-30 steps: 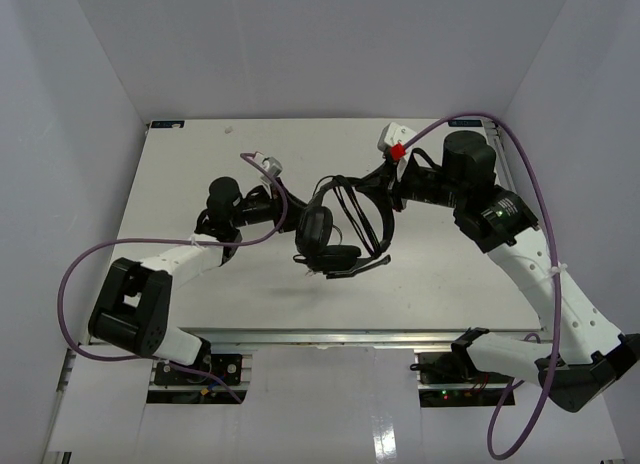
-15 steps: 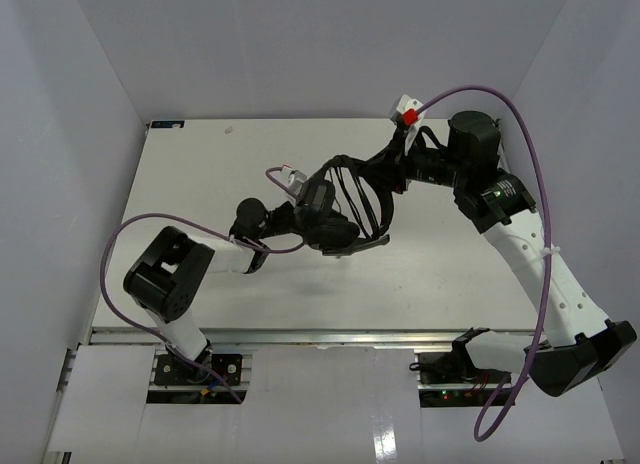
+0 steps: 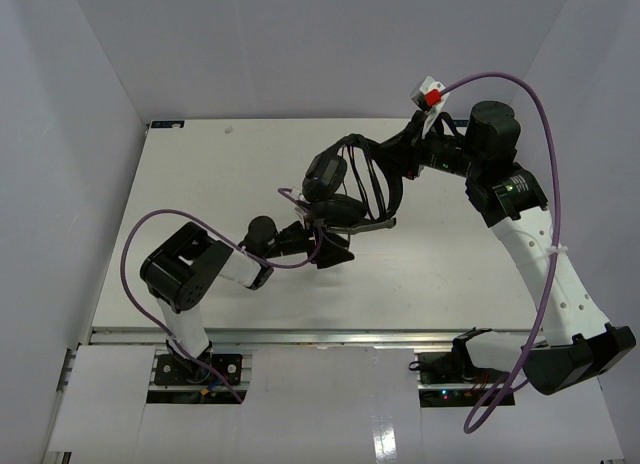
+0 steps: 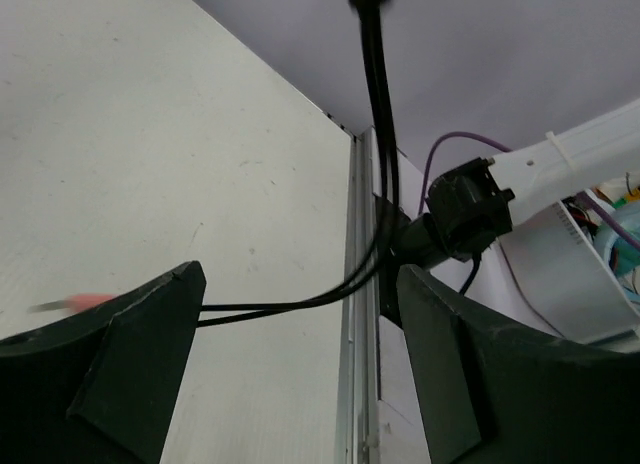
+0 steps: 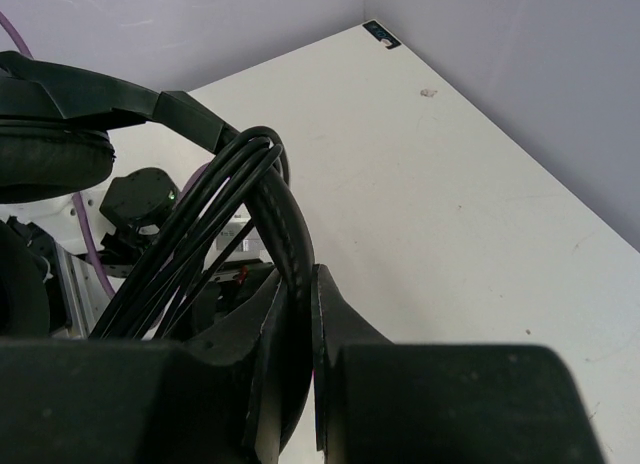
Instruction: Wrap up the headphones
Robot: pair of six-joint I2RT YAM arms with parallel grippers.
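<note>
My right gripper [image 3: 393, 170] holds the black headphones [image 3: 343, 189] above the middle of the table. In the right wrist view its jaws [image 5: 303, 274] are shut on the curved headband [image 5: 290, 219], and several turns of thin black cable [image 5: 200, 234] lie wound over the band. One padded earcup [image 5: 50, 154] shows at the left. My left gripper [image 3: 330, 250] sits just below and in front of the earcups, open wide. Two strands of the cable [image 4: 376, 134] run between its fingers [image 4: 300, 274] without being pinched. A reddish blur [image 4: 78, 301], perhaps the plug, lies beside the left finger.
The white table [image 3: 200, 174] is walled on three sides. Its metal front rail [image 4: 355, 364] and the right arm's base [image 4: 465, 209] lie close past the left gripper. Purple arm cables [image 3: 150, 229] loop beside the left arm and over the right arm.
The left gripper has opened and let go of the cable while the left arm swung right and nearer. The right arm has carried the headphones up and back to the right.
</note>
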